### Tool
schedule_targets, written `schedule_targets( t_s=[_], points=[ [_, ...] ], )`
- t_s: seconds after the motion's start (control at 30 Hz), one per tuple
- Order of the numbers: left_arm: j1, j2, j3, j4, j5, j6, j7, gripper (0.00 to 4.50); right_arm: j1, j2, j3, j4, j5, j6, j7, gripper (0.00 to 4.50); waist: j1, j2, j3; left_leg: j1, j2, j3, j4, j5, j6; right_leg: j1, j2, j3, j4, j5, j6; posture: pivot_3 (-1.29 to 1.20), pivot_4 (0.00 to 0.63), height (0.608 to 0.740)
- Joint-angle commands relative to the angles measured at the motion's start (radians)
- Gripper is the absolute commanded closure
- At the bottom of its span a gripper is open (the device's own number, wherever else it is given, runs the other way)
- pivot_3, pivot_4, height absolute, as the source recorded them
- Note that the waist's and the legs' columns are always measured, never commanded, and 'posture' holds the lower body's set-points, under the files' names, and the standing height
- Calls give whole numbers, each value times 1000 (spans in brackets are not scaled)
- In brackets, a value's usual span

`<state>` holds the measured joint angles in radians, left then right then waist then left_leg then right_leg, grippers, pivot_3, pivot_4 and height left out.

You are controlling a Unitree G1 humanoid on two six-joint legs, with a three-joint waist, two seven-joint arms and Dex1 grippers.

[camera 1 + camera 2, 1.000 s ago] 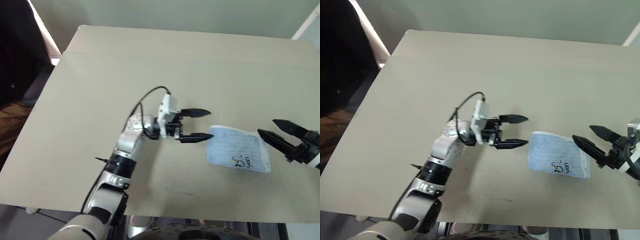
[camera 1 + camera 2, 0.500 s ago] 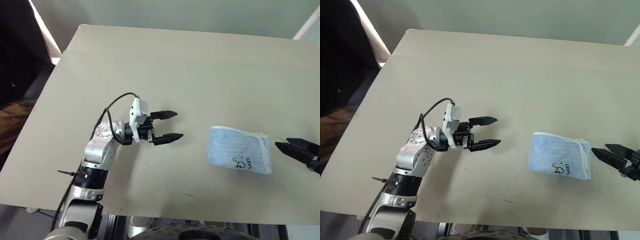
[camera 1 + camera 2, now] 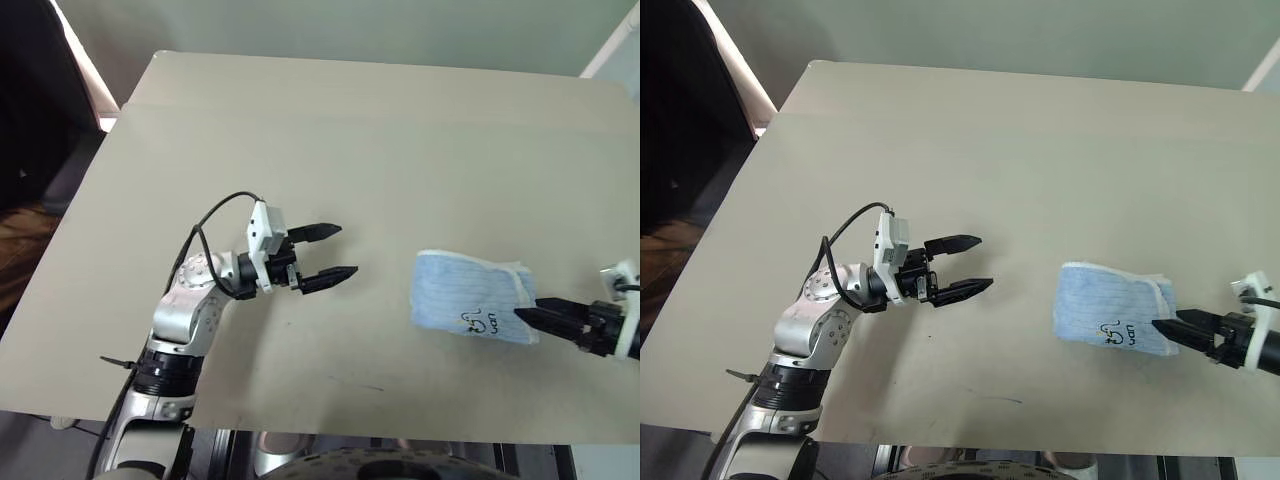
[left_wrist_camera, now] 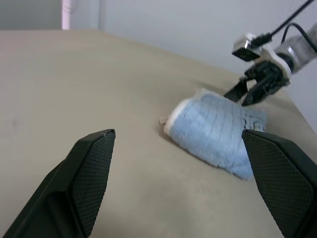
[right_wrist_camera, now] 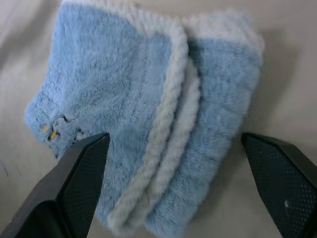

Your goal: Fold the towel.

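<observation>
The towel is light blue with white edging and a small dark mark. It lies folded into a small thick pad on the right part of the table. My left gripper hovers open over the table's middle, well left of the towel, with its fingers pointing toward it. My right gripper is at the towel's near right corner. In the right wrist view its fingers stand wide apart on either side of the towel's stacked edges, holding nothing. The left wrist view shows the towel with the right gripper behind it.
The tan table has its left edge beside a dark floor area. Its near edge runs beneath my left arm. A black cable loops off my left wrist. A pale wall stands behind the far edge.
My left gripper has drawn back to the left, away from the towel's left edge. My right gripper has sunk and rolled and now sits low at the towel's near right corner. The towel has not moved.
</observation>
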<state>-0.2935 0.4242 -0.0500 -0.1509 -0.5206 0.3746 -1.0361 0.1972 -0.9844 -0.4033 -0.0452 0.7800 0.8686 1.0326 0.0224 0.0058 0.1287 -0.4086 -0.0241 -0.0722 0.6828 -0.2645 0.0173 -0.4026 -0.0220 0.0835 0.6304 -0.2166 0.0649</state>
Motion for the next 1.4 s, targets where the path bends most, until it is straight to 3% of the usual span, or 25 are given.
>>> schedule_targets(
  t_s=[0.03,0.33,0.9,1.0,1.33,1.4],
  points=[
    [-7,12,17,-103,-36,43,42,68,-15,26,52,-17,-4,10,25,0,-4,-1,0,1,0,0,0,0,0,1,0,0,0,-1,-1,0,150,740],
    [29,11,-13,-159,-32,54,98,68,-55,66,66,-125,44,69,14,0,-20,-1,0,11,2,0,-1,0,-6,4,2,0,11,-10,-16,0,150,740],
    [59,23,-24,-56,-15,-30,29,68,-92,99,19,-203,121,190,-77,0,-19,-1,0,9,2,-1,-2,0,-6,3,2,0,13,-11,-15,0,150,740],
    [65,25,-27,-46,-4,-43,24,0,-85,92,6,-193,118,192,-70,606,-19,-1,0,9,2,-1,-2,0,-6,2,2,0,13,-12,-16,0,150,740],
    [55,11,-38,25,28,-103,2,0,-96,83,-19,-176,107,183,-65,4166,-19,-1,0,9,2,-1,-2,0,-6,2,2,0,13,-12,-16,0,150,740],
    [54,9,-38,33,31,-110,0,0,-96,82,-21,-178,107,183,-65,4482,-19,-1,0,8,2,-1,-2,-1,-6,2,2,0,13,-12,-16,0,150,740]
  ],
)
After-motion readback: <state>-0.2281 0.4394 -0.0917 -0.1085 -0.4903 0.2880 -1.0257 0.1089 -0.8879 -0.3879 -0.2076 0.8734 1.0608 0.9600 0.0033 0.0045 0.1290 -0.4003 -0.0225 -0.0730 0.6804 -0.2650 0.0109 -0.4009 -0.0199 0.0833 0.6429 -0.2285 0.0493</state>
